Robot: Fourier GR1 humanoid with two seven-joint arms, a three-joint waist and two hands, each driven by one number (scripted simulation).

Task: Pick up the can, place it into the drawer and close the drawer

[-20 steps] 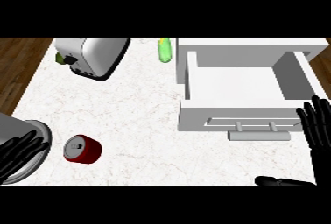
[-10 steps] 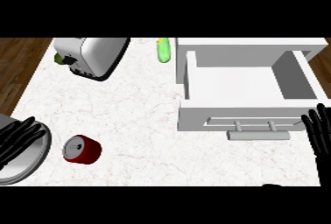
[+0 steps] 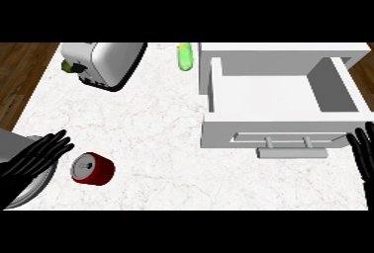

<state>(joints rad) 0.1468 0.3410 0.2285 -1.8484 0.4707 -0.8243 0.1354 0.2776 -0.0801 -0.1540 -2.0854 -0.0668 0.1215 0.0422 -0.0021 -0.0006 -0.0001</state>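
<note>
A short red can point(image 3: 93, 169) with a silver top lies on the white marble counter at the lower left. My left hand point(image 3: 35, 157) is just left of it, fingers straight and open, their tips a small gap from the can. The white drawer point(image 3: 281, 101) stands pulled open at the right, nothing inside, its handle point(image 3: 294, 152) facing me. My right hand point(image 3: 363, 153) shows at the right edge near the drawer's front corner, fingers up and open.
A silver toaster point(image 3: 102, 63) sits at the back left. A green bottle-like object point(image 3: 185, 56) lies at the back, beside the drawer cabinet. A grey round plate point(image 3: 26, 185) is under my left hand. Wood floor shows beyond the counter's left edge.
My left hand has moved up and right toward the can. My right hand has slid down and right, mostly out of view.
</note>
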